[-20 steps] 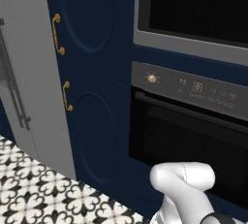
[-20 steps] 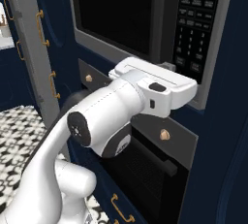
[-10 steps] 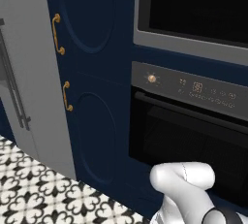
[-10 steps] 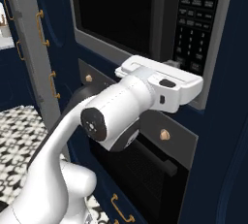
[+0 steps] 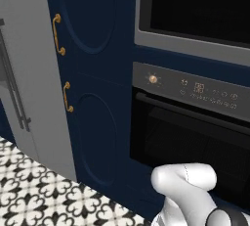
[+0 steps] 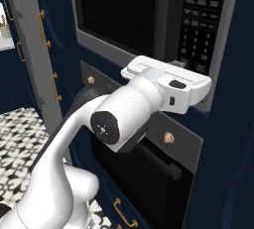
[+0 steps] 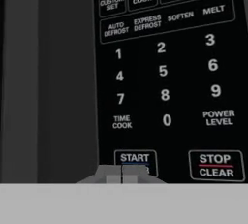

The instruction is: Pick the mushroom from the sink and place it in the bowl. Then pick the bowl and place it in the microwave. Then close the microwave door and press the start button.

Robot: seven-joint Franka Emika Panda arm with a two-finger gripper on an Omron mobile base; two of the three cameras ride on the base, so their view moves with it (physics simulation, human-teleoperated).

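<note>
Nearest in the hand view, the gripper (image 7: 122,177) sits with its jaws pressed together, tips meeting right at the lower edge of the START button (image 7: 135,159) on the keypad (image 7: 164,68). Whether the tips actually touch the button cannot be told. STOP CLEAR (image 7: 215,165) lies just to the right, the digits and the TIME COOK and POWER LEVEL labels above. Left of the keypad runs a grey upright strip, the frame of the microwave door (image 7: 29,77), shut flush beside the keypad.

The right base view gives what the close view cannot: the white arm (image 6: 124,119) reaching up and forward, its hand (image 6: 171,82) level against the lower end of the keypad strip (image 6: 201,29) of the microwave (image 6: 149,20). The door glass (image 6: 119,10) is dark and closed, so the bowl and mushroom cannot be seen. Below the hand are the oven's control band with a brass knob (image 6: 169,136) and the oven door's bar handle (image 6: 158,161), close under the arm.

The left base view adds the oven (image 5: 190,132) face with its lit display (image 5: 205,89), navy cabinet doors (image 5: 93,98) with brass handles, a grey fridge (image 5: 24,68) at far left, and patterned floor tiles (image 5: 44,195) with open room.
</note>
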